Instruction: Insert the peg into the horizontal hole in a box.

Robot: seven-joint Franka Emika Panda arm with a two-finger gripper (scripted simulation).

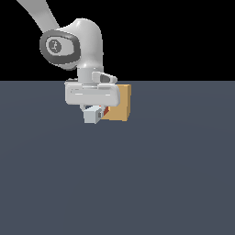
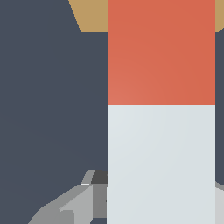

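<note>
Your gripper is closed on the peg at its white half (red half leading), and its long axis points toward the box at 3 o'clock in the exterior view.

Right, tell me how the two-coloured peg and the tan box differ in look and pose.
Colour: the long rectangular red-orange and white peg has two coloured halves; the tan wood-coloured box is one plain colour.
Shape: the peg is a long bar; the box is a squat block.
Pose: the peg is off the floor, under the hand, with its red-orange end toward the box; the box rests on the dark floor.
Both have flat faces and straight edges.
</note>
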